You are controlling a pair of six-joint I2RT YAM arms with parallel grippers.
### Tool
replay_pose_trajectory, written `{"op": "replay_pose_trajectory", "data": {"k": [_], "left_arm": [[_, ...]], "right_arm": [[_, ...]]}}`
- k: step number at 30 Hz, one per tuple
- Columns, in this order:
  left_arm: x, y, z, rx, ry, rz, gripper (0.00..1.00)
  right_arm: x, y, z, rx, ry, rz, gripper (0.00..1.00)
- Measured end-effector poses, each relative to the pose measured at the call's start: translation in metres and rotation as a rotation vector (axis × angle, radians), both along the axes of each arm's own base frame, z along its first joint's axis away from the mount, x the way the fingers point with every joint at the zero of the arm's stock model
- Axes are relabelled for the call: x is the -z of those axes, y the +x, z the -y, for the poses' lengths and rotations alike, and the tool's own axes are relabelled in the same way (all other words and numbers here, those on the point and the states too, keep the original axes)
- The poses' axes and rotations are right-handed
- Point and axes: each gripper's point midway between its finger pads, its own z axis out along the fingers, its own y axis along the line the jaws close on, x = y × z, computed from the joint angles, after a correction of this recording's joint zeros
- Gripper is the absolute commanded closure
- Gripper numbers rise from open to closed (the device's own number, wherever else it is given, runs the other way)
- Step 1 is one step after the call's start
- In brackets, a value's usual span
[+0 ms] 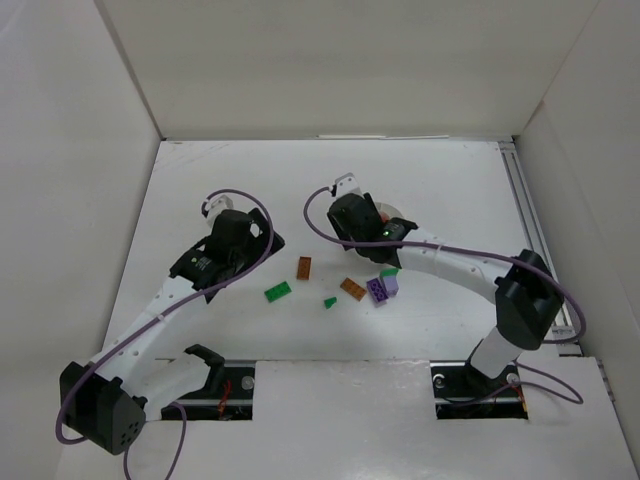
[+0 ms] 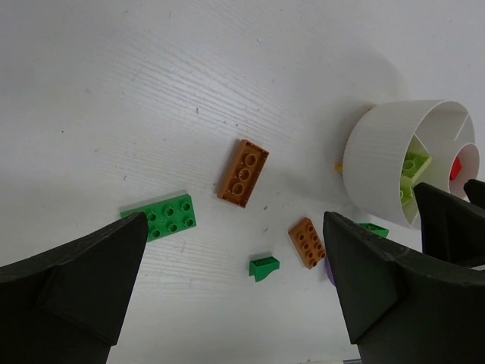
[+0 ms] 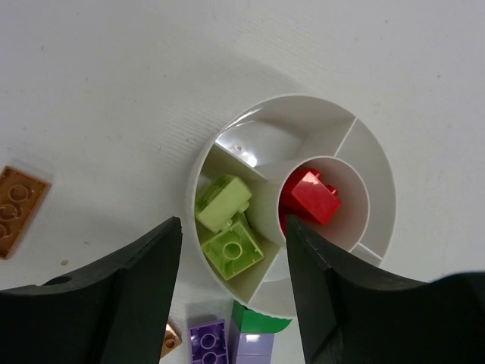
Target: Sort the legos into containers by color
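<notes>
White and smooth, the round plastic tub with its wedge compartments sits on the pale worktop directly under the right pincer, whose jaws stand parted with nothing pinched between them. That reads as a drop-off pose. Two yellow-green bricks lie in one wedge and red bricks lie in the small central circle, each colour in its own section.

The left pincer hangs spread wide and empty over the unsorted pieces, probably lining up a pick. Below it are a flat green plate, a long orange-brown brick, a shorter orange-brown brick and a small green wedge, all apart from one another on the worktop.

The right wrist view looks down into the tub and shows what it holds. From overhead, the right arm hides nearly all of it. The left wrist view gives the tub's outer wall and a sliver of the inside. The overhead view alone shows both arms at once, with a purple brick lying near the tub.
</notes>
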Motion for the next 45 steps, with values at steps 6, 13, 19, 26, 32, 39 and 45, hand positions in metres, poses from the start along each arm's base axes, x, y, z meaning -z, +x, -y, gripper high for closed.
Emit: {"op": "replay_pose_trajectory", "data": {"k": [6, 13, 19, 26, 32, 39, 45], "left_arm": [[0.000, -0.001, 0.003, 0.011, -0.010, -0.006, 0.00], [0.010, -0.008, 0.006, 0.038, -0.022, -0.039, 0.00], [0.043, -0.026, 0.008, 0.073, -0.016, -0.143, 0.00], [0.077, -0.044, 0.006, 0.057, -0.013, -0.265, 0.00], [0.100, -0.056, 0.006, 0.031, -0.025, -0.359, 0.00], [0.102, -0.060, 0.007, -0.038, -0.075, -0.387, 0.00], [0.107, -0.066, 0.006, -0.144, -0.148, -0.414, 0.00]], "right_arm": [[-0.027, -0.005, 0.005, -0.003, 0.053, 0.043, 0.36], [-0.051, -0.024, 0.016, -0.047, 0.124, 0.067, 0.36], [-0.052, -0.055, 0.031, -0.115, 0.183, 0.042, 0.36], [-0.010, -0.094, 0.035, -0.214, 0.208, -0.095, 0.36], [0.014, -0.120, 0.025, -0.300, 0.182, -0.167, 0.35], [0.012, -0.129, 0.003, -0.455, 0.136, -0.142, 0.35], [0.029, -0.132, -0.028, -0.580, 0.074, -0.157, 0.35]]}}
